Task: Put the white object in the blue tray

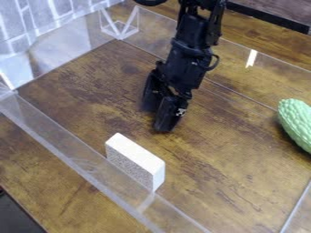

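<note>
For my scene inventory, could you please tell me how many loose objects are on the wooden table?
2: the white object near the front edge, and a green bumpy object at the right edge, partly cut off.

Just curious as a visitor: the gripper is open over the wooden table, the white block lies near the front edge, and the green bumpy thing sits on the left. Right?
Almost. The green bumpy thing sits at the right edge, not the left, as the camera view shows. The rest holds: the gripper is open over the wooden table, and the white block lies near the front edge.

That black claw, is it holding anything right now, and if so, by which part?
Nothing is held. The claw is open and empty, above the table; the white block lies apart, nearer the camera.
</note>
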Controlling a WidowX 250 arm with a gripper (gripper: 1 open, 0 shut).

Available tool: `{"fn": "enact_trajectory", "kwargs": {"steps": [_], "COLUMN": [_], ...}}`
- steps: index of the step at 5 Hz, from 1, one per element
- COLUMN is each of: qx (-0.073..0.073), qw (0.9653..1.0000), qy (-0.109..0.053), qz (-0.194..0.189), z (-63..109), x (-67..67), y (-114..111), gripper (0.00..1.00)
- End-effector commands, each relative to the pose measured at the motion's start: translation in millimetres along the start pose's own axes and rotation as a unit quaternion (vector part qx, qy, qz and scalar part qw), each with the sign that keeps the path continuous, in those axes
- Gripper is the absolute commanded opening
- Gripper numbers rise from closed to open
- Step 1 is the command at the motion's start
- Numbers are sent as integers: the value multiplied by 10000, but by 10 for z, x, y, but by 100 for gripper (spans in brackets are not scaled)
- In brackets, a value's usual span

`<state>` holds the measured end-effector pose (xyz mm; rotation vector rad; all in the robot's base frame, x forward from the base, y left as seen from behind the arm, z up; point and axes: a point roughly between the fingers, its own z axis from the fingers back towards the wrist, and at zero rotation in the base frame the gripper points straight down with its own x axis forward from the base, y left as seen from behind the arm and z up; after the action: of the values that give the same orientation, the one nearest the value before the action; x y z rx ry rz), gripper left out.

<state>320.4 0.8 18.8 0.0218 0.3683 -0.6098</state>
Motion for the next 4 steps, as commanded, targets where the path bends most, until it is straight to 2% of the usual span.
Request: {"fn": "enact_trajectory", "kwargs": {"steps": [1,4], "qx": [-98,-89], "qw": [9999,9998], "qy": [73,137], "qz": [53,88], "z": [-60,-86], "x": [-107,-212], "y": [80,91], "gripper": [100,100]}}
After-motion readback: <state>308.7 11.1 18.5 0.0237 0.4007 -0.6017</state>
